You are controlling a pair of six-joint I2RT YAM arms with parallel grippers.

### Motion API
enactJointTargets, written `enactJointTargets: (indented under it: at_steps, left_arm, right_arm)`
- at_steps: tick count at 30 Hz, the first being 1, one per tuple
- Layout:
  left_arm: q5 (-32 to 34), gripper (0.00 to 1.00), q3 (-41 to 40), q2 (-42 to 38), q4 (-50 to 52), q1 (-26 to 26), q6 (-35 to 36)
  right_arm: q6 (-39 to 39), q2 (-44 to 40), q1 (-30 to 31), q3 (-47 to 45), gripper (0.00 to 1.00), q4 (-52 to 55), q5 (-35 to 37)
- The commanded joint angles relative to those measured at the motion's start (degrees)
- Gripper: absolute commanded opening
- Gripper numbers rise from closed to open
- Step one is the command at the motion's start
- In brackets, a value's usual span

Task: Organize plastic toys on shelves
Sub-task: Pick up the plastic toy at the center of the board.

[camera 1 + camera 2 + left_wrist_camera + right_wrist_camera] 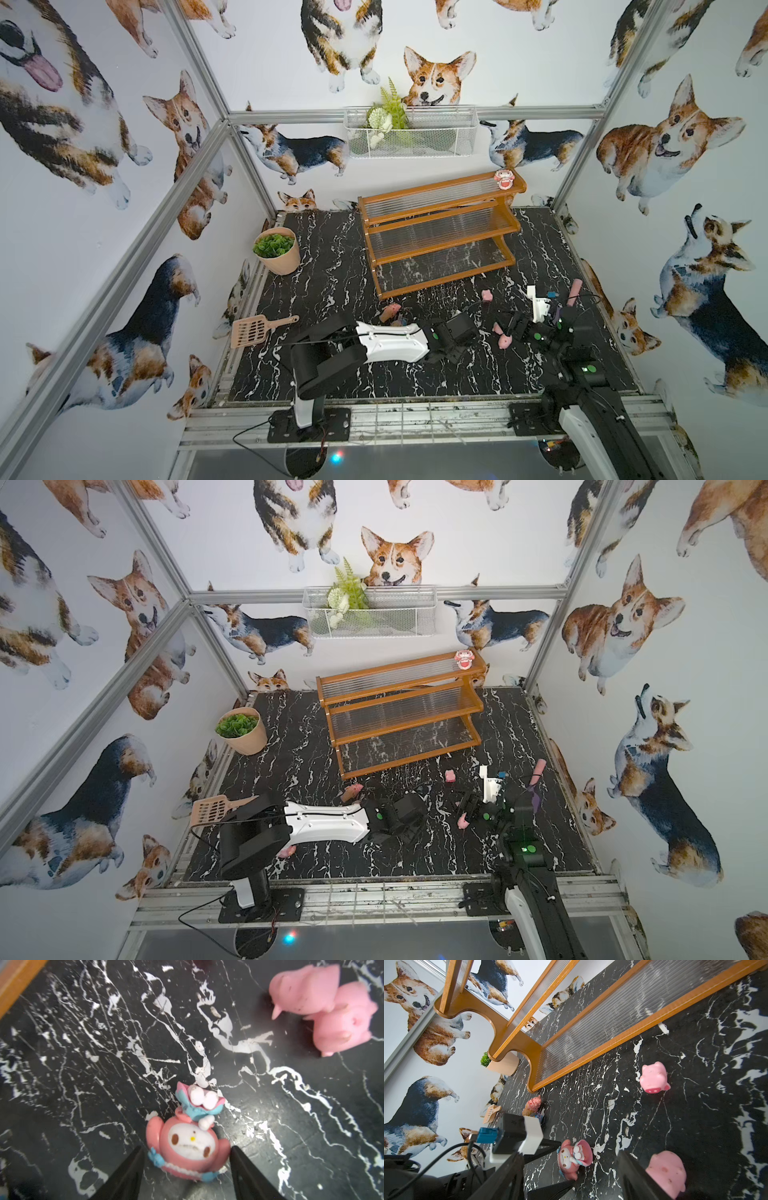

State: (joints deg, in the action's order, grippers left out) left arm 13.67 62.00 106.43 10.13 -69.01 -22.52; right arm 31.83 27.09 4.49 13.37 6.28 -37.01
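left gripper (187, 1147) is down at the black marble table (83, 1064); jaws apart, one finger (128, 1174) each side of a pink-and-white doll (182, 1148) lying on the table; fingers sit close to its sides, but a thin strip of table shows on one side, so not clamped.

pig pair (342, 1026) lies just past the doll, the two pigs touching each other; right gripper (569, 1153) is low beside them, jaws wide apart and empty; one pig of the pair (666, 1172) sits just outside one of its fingers.

third pig (486, 295) is alone on the table, between the grippers and the shelf (444, 282); ice-cream cone (390, 312) lies on the table near the shelf's front left corner; second doll (504, 179) stands upright on the top tier, right end.

beige scoop (253, 330) is at the left table edge; potted plant (277, 249) is in the far left corner; wire basket (411, 137) hangs on the back wall.
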Motion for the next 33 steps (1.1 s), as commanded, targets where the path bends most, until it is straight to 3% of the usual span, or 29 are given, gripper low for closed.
enactJointTargets:
  at_steps: [1,12,13,25,27,29,33]
  left_arm:
    - [-2.60,0.63,0.01,1.26,-1.24,0.55,2.99]
    - [-4.51,0.52,-3.30,0.32,-8.31,1.47,7.88]
    - [-5.01,0.46,-3.90,0.03,-9.28,1.66,8.66]
    - [-11.85,0.42,-11.02,-3.92,-18.50,4.85,18.42]
    - [-12.09,0.45,-11.84,-4.56,-18.70,4.98,20.44]
    - [-12.22,0.57,-12.58,-4.91,-19.14,5.12,23.92]
    - [-10.60,0.70,-14.46,-4.24,-20.78,5.54,30.65]
  right_arm:
    - [0.59,0.04,-0.02,-0.22,0.76,-2.47,-1.08]
    - [0.86,1.24,0.04,-0.77,0.76,-3.71,-1.75]
    - [0.86,1.31,-0.01,-0.74,0.76,-3.73,-1.68]
    - [1.34,1.99,0.01,-1.02,0.76,-4.74,-2.36]
    - [1.56,2.33,0.01,-1.06,0.76,-5.25,-2.82]
    - [1.82,2.83,0.00,-1.15,0.76,-5.90,-3.22]
    - [2.09,3.16,-0.01,-1.40,0.75,-6.81,-3.54]
